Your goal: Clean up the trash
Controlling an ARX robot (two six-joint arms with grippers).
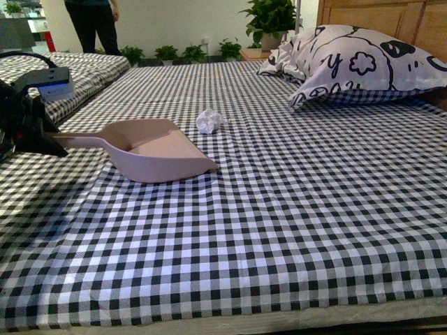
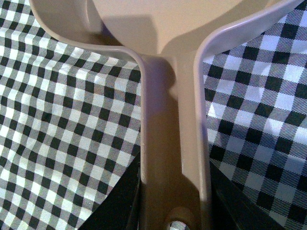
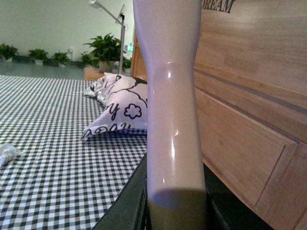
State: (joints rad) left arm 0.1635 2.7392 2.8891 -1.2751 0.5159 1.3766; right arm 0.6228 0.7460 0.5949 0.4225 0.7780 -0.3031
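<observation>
The dustpan (image 2: 170, 96), pale handle (image 3: 172, 120) and standing person (image 1: 94, 24) are each cut off.

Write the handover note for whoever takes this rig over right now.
Left tool shut on the dustpan by its handle; the pan rests on the checked sheet.
Right tool shut on a pale handle; its far end is out of view.
Trash wad lies on the sheet just beyond the dustpan, apart from it.
Done: both implements gripped. Left: get the wad into the dustpan.
</observation>
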